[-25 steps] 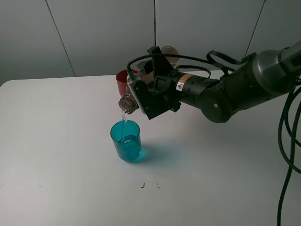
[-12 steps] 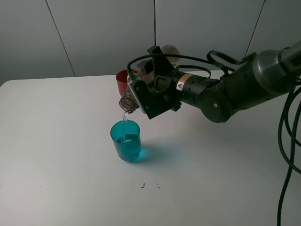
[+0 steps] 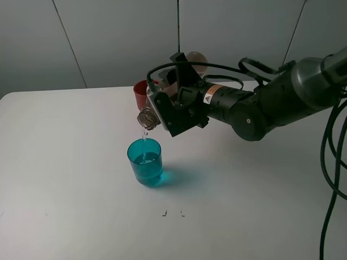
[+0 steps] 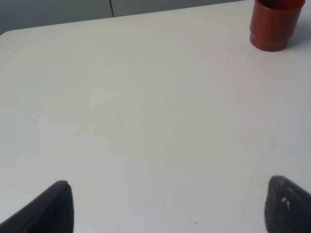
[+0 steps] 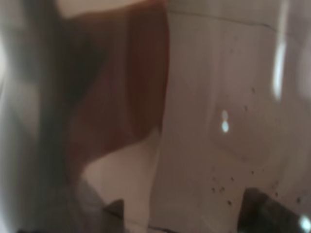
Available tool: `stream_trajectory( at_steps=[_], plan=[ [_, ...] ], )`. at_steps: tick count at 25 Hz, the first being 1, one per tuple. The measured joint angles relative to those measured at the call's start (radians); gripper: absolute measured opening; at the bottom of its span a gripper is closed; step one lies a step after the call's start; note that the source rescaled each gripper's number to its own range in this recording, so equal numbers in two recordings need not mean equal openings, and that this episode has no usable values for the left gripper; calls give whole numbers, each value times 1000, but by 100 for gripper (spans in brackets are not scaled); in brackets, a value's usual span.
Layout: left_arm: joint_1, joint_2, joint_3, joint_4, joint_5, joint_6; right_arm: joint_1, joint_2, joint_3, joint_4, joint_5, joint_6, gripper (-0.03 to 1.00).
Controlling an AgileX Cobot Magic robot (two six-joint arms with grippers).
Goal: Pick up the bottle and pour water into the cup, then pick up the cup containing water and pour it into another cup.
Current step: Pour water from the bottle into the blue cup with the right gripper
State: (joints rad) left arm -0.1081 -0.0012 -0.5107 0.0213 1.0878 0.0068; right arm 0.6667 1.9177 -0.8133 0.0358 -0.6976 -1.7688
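Mid-pour: my right gripper (image 3: 165, 111) is clamped on the tilted bottle (image 3: 147, 118), trickling into the teal cup (image 3: 145, 162). Left gripper (image 4: 172, 208) gapes, empty. Next I right the bottle.

Bottle (image 3: 147, 118): smoky grey-brown translucent plastic, glossy, with a ridged thread at the neck.
Teal cup (image 3: 145, 161): translucent blue-green plastic with smooth, glossy walls.
Red cup (image 3: 141, 93), at twelve o'clock from the teal cup: opaque red-brown plastic, smooth, with a slight sheen.
Table (image 3: 65, 162): white, smooth, matt.
Right arm (image 3: 255, 111): dark grey casing, smooth, with a soft sheen.
Cables (image 3: 331, 162): black, rubbery-looking, dull.
Wall (image 3: 108, 38): grey panels, matt.
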Motion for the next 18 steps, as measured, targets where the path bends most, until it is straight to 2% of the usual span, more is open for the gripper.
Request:
stream_trajectory(
  at_steps=[18],
  plan=[
    [0, 0, 0, 0, 0, 0, 0, 0, 0, -44, -2, -12, 5]
  ],
)
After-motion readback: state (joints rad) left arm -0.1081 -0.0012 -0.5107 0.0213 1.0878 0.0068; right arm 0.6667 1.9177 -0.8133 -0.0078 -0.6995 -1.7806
